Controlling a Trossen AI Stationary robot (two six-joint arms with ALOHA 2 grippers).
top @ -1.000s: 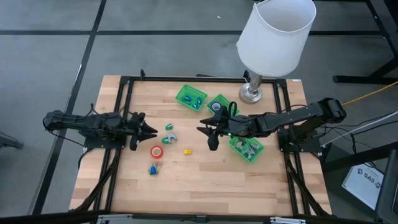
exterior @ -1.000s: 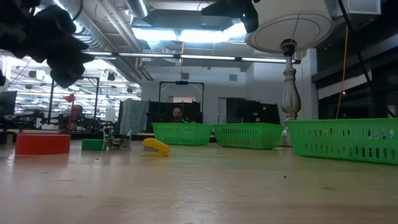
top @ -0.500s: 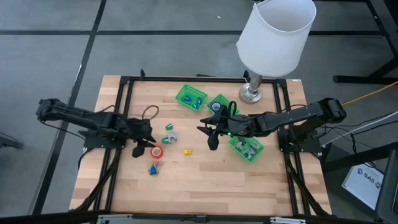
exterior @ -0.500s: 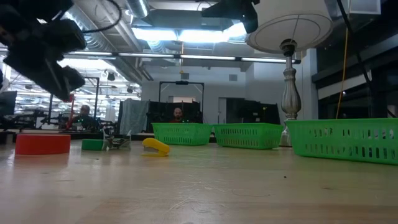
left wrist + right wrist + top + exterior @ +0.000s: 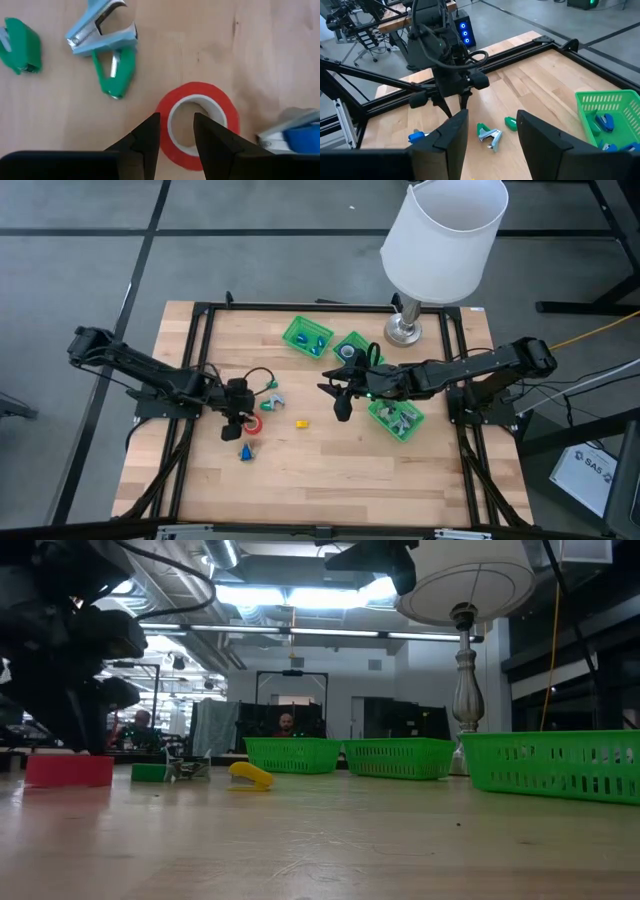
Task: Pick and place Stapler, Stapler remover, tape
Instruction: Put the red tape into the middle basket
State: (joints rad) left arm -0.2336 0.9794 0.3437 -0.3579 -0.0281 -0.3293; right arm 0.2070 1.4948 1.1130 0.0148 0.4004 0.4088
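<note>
Left gripper (image 5: 176,145) pitched down over red tape (image 5: 197,123), jaws narrowly parted astride its near rim. Right gripper (image 5: 490,132) hovering level, jaws apart, empty.

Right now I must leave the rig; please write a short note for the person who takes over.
Left gripper: open, directly over the red tape, one finger at its rim, the other over its core; nothing held.
Right gripper: open, empty, hanging above mid-table.
Loose on the table: red tape, green staple remover, small green piece, blue remover, yellow stapler.
Done: items already lie in the three green trays.
Left: grasp the red tape, then sort the rest.
</note>
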